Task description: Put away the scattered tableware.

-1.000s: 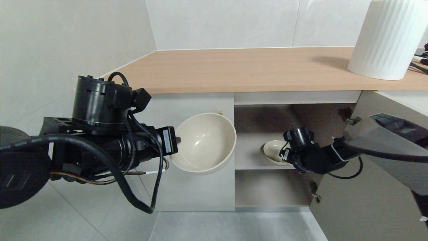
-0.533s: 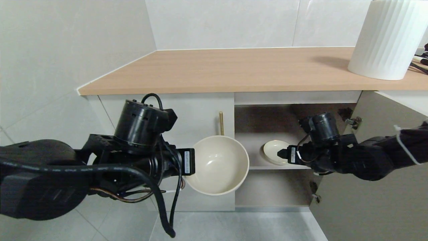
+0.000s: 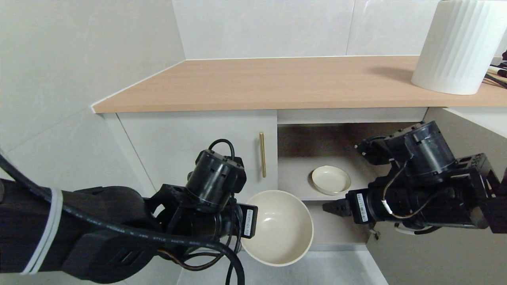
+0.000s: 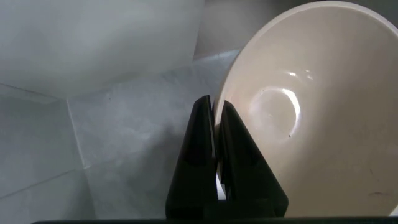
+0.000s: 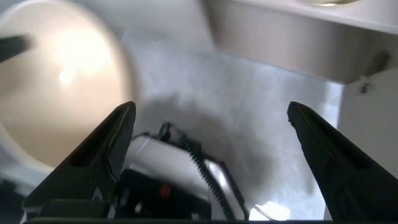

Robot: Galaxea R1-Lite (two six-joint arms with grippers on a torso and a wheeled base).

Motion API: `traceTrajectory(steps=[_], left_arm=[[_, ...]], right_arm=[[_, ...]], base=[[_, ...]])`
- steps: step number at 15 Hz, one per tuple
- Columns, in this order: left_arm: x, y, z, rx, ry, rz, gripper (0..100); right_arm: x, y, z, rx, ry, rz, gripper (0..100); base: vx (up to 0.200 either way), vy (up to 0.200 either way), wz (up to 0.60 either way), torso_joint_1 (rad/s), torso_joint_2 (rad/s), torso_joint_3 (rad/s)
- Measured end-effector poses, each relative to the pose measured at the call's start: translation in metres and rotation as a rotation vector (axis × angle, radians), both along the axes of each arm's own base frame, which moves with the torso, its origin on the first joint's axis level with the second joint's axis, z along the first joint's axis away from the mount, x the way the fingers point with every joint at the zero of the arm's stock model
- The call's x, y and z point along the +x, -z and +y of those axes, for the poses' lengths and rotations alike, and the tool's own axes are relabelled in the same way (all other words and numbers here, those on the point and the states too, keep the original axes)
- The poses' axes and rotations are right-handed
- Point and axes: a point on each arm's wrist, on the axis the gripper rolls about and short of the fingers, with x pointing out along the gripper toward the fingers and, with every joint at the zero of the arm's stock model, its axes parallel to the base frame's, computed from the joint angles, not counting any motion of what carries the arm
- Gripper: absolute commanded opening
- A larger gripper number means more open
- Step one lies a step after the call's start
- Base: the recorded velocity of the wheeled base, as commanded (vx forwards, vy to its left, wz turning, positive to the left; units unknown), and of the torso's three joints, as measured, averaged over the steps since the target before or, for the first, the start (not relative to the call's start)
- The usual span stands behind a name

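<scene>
Pinching the rim of a cream bowl [image 3: 279, 229] between its two black fingers, the left hand [image 3: 250, 224] holds the dish in the air, low in front of the closed cabinet door [image 3: 206, 150] and above the grey floor [image 3: 277, 273]. The left wrist view shows the grip plainly: one finger [image 4: 200, 124] sits outside the rim, the other inside, both clenched tight on the thin wall. The bowl's hollow faces up and a little outward, and nothing lies in it.

Across from it, the right hand [image 3: 330, 208] hangs in front of the open cabinet compartment, its tip aimed at the bowl but apart from it. Its fingers are spread wide and carry nothing.

Inside the compartment, a small cream plate [image 3: 331, 180] rests flat on the middle shelf [image 3: 293, 178], near its front edge. A slim gold handle [image 3: 262, 154] stands upright on the closed door, just beside the opening. Up on the wooden surface [image 3: 277, 83], a white ribbed container [image 3: 459, 43] stands at the far right.
</scene>
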Motion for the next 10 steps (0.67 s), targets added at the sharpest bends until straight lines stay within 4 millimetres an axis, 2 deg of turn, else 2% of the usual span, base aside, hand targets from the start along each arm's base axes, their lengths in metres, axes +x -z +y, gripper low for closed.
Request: traceTrajectory(steps=[4,9,10], left_arm=[[-0.007,0.002,-0.008,0.018,0.018,-0.006,0],[-0.01,0.003,-0.011,0.018,0.028,-0.005,0],[-0.01,0.003,-0.011,0.018,0.029,-0.005,0]], right_arm=[[-0.01,0.016,0.022,-0.03,-0.074,0.044,100],[-0.004,0.036,0.041,-0.035,-0.078,0.085,100],[-0.003,0.038,0.042,-0.035,-0.078,0.085,0]], base=[[0.0,0.0,0.0,0.0,0.0,0.0],[0.0,0.0,0.0,0.0,0.0,0.0],[0.0,0.0,0.0,0.0,0.0,0.0]])
